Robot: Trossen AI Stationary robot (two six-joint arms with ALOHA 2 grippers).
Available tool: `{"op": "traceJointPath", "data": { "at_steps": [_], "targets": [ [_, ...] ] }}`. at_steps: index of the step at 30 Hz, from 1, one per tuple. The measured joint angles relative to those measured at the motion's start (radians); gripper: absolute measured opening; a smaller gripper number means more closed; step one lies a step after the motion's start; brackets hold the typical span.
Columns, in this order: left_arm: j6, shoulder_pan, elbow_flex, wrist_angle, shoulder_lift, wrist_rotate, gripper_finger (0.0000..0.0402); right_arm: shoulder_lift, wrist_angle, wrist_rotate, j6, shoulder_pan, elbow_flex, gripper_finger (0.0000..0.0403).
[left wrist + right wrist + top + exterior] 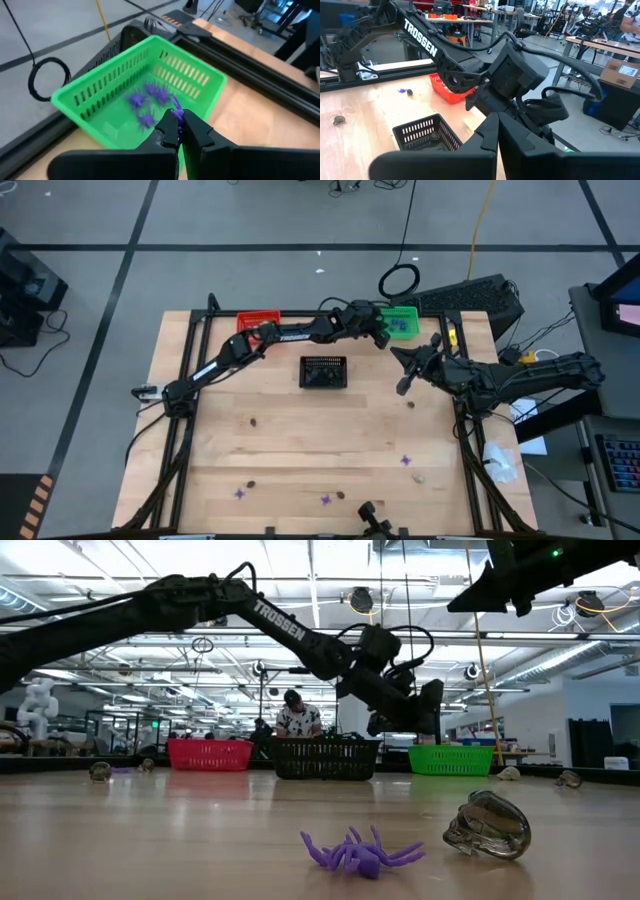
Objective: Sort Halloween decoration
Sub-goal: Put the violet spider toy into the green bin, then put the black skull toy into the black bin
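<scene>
1. The left gripper (179, 131) hangs above the green basket (100, 85) at the far edge of the table (300, 450), its fingers clamped together on a purple spider (176, 113)
2. The held spider is pinched at the fingertips and sticks out beyond them as a thin purple strip, its long axis running on from the fingers toward the basket floor; only that strip shows, so which end is the body cannot be told
3. Just beyond the fingertips, inside the green basket, lie four more purple spiders (150, 102), legs splayed flat, clustered near the middle of the floor
4. The right gripper (497, 131) is raised off the table beside the left gripper, on the table's right side, its fingers closed together on nothing, pointing toward the left arm's wrist
5. Below and ahead of the right gripper stands the black basket (427, 132), with the red basket (445, 90) farther on behind the left arm
6. Well away from both grippers, on the near part of the table, loose pieces lie scattered: a purple spider (360, 852) sprawled flat with its long axis across the low view, and just beside it a dark shiny skull (487, 825) tilted on its side
7. Other small purple spiders (326, 500) and brown bits (254, 421) dot the tabletop; their facing is too small to tell
</scene>
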Motion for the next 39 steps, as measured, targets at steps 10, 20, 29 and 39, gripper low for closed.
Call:
{"op": "traceJointPath", "data": {
  "at_steps": [10, 20, 29, 39],
  "targets": [
    [-0.007, 0.0, -0.001, 0.001, 0.01, -0.005, 0.0033, 0.0, 0.0, -0.003, 0.0, 0.0, 0.0, 0.0],
    [-0.006, 0.0, -0.001, 0.026, 0.008, -0.006, 0.0092, 0.0, -0.001, -0.004, -0.005, 0.0, 0.0, 0.0],
    [0.231, -0.053, 0.0, -0.024, -0.092, -0.013, 0.0061, -0.006, -0.051, -0.007, 0.002, 0.021, 0.0, 0.0],
    [0.258, -0.174, -0.113, 0.138, -0.092, -0.041, 0.0001, -0.075, -0.118, -0.004, 0.012, 0.098, 0.0, 0.0]
  ]
}}
